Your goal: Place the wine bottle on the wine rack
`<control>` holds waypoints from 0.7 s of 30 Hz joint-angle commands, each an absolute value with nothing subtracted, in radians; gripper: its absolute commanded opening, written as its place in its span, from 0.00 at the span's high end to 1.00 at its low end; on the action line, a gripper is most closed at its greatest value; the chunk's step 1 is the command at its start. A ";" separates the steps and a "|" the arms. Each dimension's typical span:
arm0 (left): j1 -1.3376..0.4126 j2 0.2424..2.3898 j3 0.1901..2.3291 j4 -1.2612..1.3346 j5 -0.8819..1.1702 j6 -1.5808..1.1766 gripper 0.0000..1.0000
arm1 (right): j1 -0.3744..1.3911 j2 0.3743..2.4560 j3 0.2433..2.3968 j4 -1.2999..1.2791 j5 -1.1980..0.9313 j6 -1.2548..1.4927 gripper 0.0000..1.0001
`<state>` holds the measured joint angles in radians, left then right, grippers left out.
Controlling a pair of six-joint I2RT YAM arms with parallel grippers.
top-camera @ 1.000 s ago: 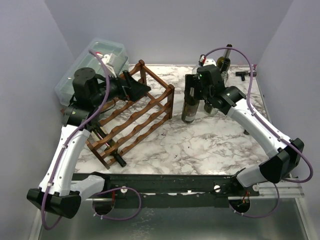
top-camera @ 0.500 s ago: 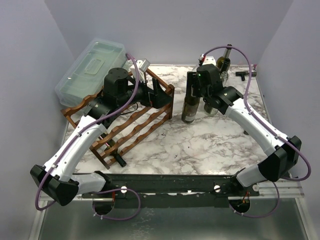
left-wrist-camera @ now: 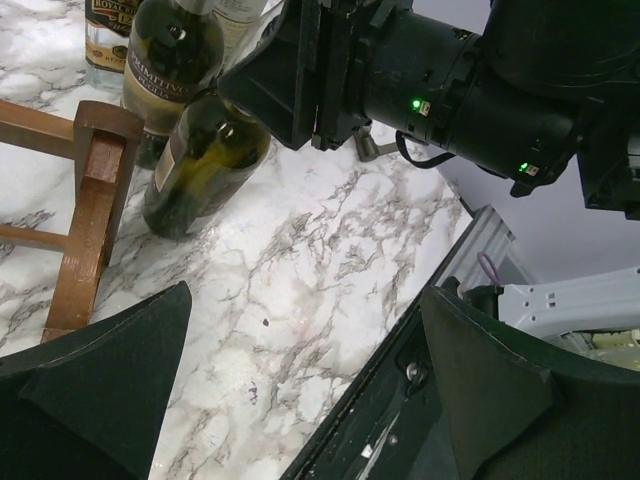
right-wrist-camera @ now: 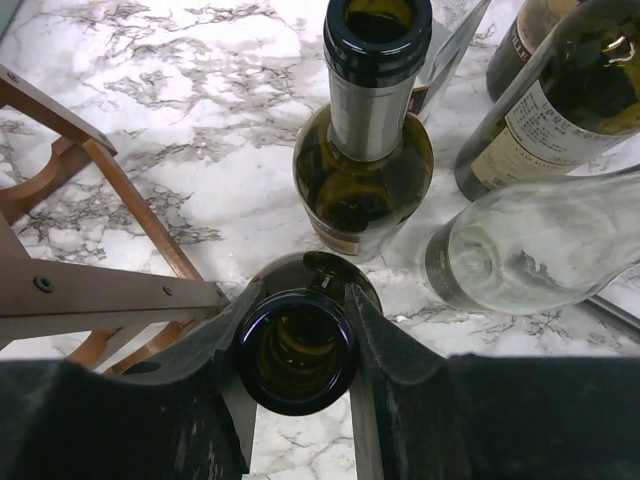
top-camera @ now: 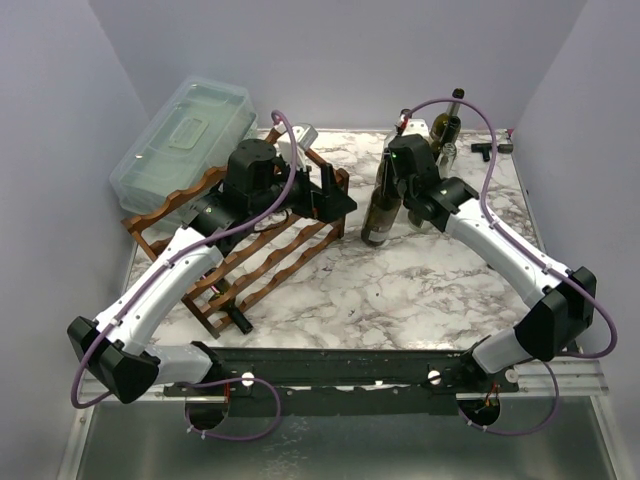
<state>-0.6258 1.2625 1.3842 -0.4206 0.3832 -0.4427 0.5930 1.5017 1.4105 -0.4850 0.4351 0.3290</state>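
Right gripper (right-wrist-camera: 298,300) newly clamped on glossy wine bottle (top-camera: 378,218), scalloped wooden wine rack (top-camera: 285,255)

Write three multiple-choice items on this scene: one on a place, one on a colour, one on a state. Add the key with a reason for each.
1. Where does the dark green wine bottle under the right arm stand?
A. on the marble table, right of the wine rack
B. in the rack's top tier
C. lying flat at the near edge

2. What colour is the wine rack?
A. white
B. reddish-brown
C. black

3. How is the right gripper?
A. wide open above the rack
B. shut on the wine bottle's neck
C. out of view

Key:
1 A, its base rests on the marble beside the rack's right end.
2 B, the scalloped rails show reddish-brown wood.
3 B, in the right wrist view both fingers sit against the neck just below the open mouth.
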 commanded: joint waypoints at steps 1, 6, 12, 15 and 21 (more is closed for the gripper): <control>-0.657 1.283 1.417 -0.439 0.339 -0.409 0.01 | 0.592 1.470 1.394 -0.533 0.480 0.361 0.93; -0.686 1.287 1.416 -0.444 0.331 -0.381 0.01 | 0.594 1.380 1.366 -0.574 0.495 0.362 0.99; -0.747 1.304 1.413 -0.442 0.301 -0.339 0.01 | 0.594 1.231 1.286 -0.541 0.376 0.391 0.99; -0.801 1.321 1.420 -0.448 0.250 -0.300 0.01 | 0.594 1.180 1.248 -0.541 0.380 0.458 0.99; -0.862 1.334 1.413 -0.475 0.092 -0.232 0.04 | 0.593 1.102 1.182 -0.537 0.406 0.540 0.99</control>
